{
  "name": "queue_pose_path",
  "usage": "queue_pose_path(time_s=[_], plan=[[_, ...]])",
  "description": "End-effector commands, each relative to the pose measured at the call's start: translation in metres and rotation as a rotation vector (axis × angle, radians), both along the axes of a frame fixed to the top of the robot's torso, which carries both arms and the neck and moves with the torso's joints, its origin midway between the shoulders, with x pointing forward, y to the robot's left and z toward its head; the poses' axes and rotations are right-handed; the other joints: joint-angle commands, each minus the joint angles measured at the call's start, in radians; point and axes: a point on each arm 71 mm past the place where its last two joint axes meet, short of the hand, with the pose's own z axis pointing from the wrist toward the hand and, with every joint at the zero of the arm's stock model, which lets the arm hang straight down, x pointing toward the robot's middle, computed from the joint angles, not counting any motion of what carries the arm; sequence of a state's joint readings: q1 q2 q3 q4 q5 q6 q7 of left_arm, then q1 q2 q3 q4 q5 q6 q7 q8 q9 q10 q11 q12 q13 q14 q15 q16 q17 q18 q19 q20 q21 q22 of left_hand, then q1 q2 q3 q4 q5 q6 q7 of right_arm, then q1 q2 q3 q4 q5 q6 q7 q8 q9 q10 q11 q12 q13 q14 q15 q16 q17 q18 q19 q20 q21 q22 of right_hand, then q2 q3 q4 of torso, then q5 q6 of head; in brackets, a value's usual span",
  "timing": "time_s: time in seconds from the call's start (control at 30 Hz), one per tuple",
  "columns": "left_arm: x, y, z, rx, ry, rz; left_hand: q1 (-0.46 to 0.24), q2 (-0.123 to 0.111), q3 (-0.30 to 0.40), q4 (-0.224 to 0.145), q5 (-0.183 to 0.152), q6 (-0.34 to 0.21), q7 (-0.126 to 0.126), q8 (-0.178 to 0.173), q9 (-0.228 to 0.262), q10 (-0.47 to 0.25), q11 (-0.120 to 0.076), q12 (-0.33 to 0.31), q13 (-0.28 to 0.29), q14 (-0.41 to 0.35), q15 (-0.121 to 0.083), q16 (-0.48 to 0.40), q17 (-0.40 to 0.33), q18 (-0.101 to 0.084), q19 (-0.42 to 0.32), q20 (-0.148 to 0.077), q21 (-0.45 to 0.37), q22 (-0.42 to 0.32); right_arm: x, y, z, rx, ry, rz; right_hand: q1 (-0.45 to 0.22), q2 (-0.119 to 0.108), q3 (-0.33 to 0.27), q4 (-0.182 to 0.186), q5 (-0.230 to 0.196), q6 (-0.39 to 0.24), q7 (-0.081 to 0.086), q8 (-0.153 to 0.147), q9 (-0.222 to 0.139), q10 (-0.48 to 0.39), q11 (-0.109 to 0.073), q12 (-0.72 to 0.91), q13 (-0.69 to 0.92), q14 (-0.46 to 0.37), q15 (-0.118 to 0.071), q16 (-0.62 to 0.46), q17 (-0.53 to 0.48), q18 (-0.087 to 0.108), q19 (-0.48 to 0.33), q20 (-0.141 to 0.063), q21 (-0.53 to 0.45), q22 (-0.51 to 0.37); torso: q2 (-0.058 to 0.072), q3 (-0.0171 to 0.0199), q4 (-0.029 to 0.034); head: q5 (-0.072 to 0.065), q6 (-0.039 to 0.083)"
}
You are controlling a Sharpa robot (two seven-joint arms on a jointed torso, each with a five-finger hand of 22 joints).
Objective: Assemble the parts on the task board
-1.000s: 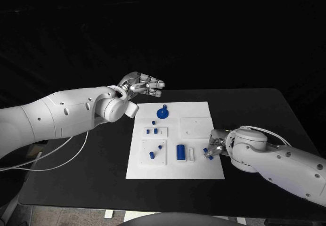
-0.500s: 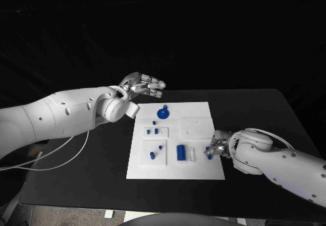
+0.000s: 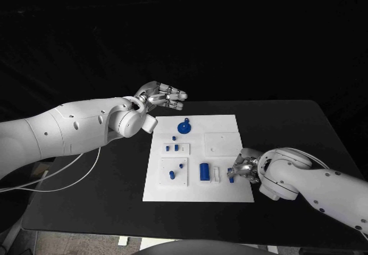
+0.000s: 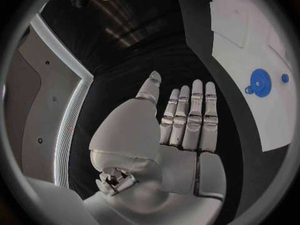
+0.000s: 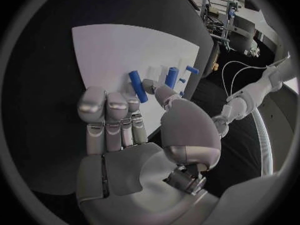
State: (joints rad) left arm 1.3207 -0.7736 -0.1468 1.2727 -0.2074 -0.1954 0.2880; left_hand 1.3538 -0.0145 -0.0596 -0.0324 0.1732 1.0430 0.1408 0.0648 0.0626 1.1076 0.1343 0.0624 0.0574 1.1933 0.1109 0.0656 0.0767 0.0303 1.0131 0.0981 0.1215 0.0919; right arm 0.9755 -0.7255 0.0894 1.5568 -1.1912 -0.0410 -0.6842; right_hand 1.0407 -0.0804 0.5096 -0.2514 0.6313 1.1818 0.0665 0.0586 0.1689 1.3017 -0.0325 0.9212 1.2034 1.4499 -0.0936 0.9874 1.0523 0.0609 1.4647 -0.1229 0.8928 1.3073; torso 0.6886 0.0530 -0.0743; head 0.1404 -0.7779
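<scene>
**Right hand pinching a blue peg at the board's right edge**

Down at right of centre in the head view: right hand [image 3: 244, 170] over the right edge of the task board [image 3: 222, 194], thumb and a finger closed on a small blue peg [image 3: 232, 176]. Same grip seen from the right wrist: blue peg [image 5: 138, 86] held slanted between thumb and fingertips [image 5: 133, 104] above the white plate, remaining fingers curled alongside.

Up at upper left of centre: left hand [image 3: 162, 96] raised off the board's far-left corner, holding nothing, fingers extended and close together, thumb apart. Confirmed from the left wrist: flat palm [image 4: 181, 130], nothing in it.

On the board: blue round part [image 3: 184, 127] near the top edge, blue cylinder [image 3: 204, 171] lower middle, just left of the pinched peg, smaller blue pieces scattered on the left half.
</scene>
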Motion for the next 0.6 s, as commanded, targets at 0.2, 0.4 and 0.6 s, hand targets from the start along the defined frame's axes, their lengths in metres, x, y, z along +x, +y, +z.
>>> queue_pose_path(time_s=[0.2, 0.4, 0.6], plan=[[0.000, -0.002, 0.001, 0.003, -0.001, -0.007, -0.003, -0.010, 0.001, 0.012, 0.001, -0.003, 0.000, 0.000, 0.000, -0.007, 0.001, -0.002, 0.001, -0.007, 0.004, -0.002, 0.001, 0.007, -0.004, 0.003, 0.006, -0.002, -0.006, 0.011, -0.006, 0.101, 0.114, -0.091, 0.012, 0.028, -0.045, -0.013, -0.015, 0.010, -0.004, 0.005, -0.019, 0.009, -0.008, -0.006, -0.006, 0.001, -0.006, -0.005, -0.003, 0.005, 0.033, 0.003, -0.011, 0.109, 0.000, 0.0000, -0.0003, 0.014, 0.000], [0.000, -0.003, 0.001, 0.006, 0.001, -0.009, -0.002, -0.013, 0.003, 0.012, 0.001, -0.014, 0.003, 0.000, 0.000, -0.012, 0.003, -0.002, 0.001, -0.009, 0.005, -0.002, 0.001, 0.007, -0.004, 0.003, 0.006, -0.003, -0.004, 0.020, -0.006, 0.102, 0.110, -0.081, 0.013, 0.032, -0.067, -0.011, -0.028, 0.011, -0.005, 0.005, -0.021, 0.007, -0.008, -0.009, -0.008, 0.002, -0.006, -0.007, -0.005, 0.004, 0.035, 0.003, -0.017, 0.109, 0.000, 0.0015, -0.0001, 0.012, -0.001], [0.000, -0.004, 0.000, 0.007, 0.004, -0.011, -0.002, -0.014, 0.005, 0.013, 0.001, -0.024, 0.006, 0.002, 0.000, -0.014, 0.003, -0.001, 0.001, -0.010, 0.006, -0.002, 0.001, 0.008, -0.005, 0.004, 0.007, -0.003, 0.000, 0.021, -0.009, 0.094, 0.107, -0.087, 0.013, 0.032, -0.075, -0.009, -0.032, 0.014, -0.007, 0.005, -0.020, 0.007, -0.009, -0.010, -0.010, 0.002, -0.007, -0.009, -0.006, 0.003, 0.036, 0.003, -0.020, 0.109, 0.001, 0.0005, -0.0005, 0.013, -0.001]])
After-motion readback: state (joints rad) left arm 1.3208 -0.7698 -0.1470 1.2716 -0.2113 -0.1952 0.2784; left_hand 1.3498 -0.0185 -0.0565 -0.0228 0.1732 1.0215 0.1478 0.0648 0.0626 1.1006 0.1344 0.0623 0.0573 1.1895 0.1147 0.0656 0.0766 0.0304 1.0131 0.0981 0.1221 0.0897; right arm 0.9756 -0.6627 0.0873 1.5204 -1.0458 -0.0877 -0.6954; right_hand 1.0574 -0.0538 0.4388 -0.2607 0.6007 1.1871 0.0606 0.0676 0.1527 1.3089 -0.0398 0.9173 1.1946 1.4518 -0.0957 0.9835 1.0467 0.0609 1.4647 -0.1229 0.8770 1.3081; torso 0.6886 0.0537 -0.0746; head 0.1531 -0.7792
